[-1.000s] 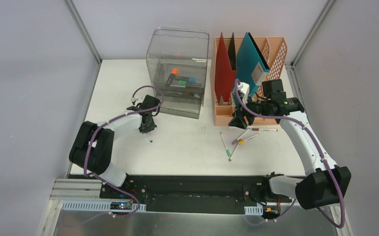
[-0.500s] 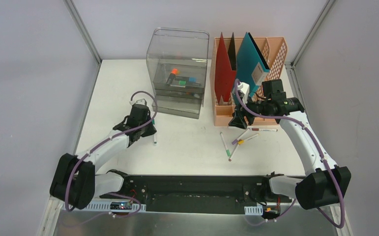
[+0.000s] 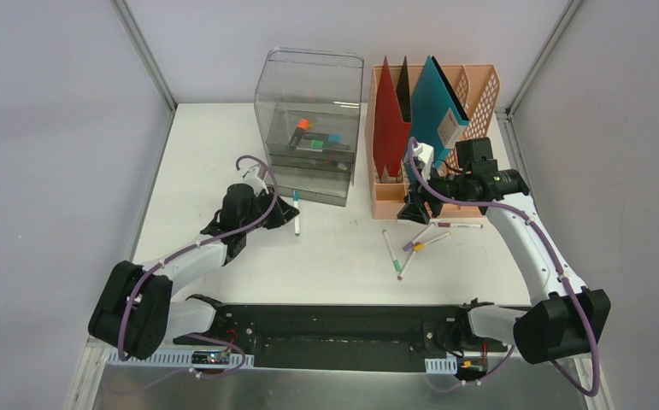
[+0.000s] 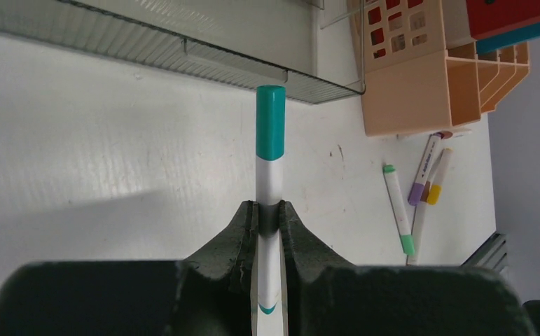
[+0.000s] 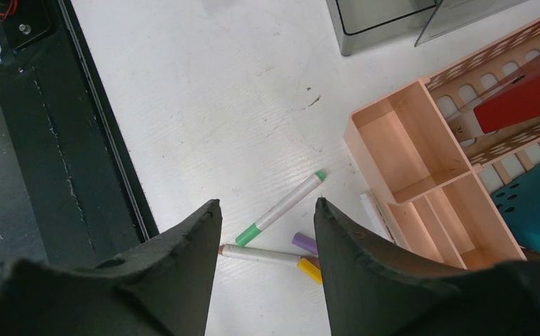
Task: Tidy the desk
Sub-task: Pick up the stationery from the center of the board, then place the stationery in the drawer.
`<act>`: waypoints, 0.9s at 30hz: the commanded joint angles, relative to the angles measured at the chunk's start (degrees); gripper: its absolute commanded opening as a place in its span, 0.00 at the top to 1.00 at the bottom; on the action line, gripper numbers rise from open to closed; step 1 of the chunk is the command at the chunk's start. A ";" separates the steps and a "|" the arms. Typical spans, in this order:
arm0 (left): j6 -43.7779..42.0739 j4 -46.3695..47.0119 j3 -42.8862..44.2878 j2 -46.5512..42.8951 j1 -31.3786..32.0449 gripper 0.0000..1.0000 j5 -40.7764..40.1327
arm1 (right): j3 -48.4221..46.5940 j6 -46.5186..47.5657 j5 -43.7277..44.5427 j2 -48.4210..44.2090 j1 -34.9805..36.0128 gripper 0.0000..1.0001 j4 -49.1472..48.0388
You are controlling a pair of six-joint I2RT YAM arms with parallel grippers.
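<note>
Desk (image 3: 334, 256) sits right under both our arms. Our left pincer (image 4: 268, 213) is clamped on a teal-capped marker (image 4: 270, 133) near the clear drawer box (image 3: 308, 128), and our right pincer (image 5: 267, 204) hangs spread wide over loose markers (image 5: 281, 208).

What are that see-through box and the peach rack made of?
The see-through box looks like clear, glossy plastic: its contents show through the walls. The peach rack looks like matte moulded plastic, judging by its even colour and lattice wall.
</note>
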State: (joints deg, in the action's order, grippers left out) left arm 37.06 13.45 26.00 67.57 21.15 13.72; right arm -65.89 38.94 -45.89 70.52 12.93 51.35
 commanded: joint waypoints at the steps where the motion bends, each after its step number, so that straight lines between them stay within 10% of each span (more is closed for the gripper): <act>1: 8.54 11.98 1.71 4.05 -0.23 1.00 2.22 | -1.00 1.26 -1.75 -0.82 -0.38 0.46 -0.11; 14: 38.83 3.98 14.51 18.03 -0.20 1.00 -7.60 | -0.87 1.48 -1.75 -0.81 -0.37 0.46 -0.04; 27: 51.86 9.79 16.63 23.80 -0.23 0.89 -15.00 | -0.78 1.57 -1.84 -0.89 -0.36 0.46 -0.03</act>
State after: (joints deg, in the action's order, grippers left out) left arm 83.70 18.17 40.69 90.02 21.15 2.39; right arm -65.89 39.11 -45.89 70.52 12.93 51.35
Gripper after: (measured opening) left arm 0.109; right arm 0.542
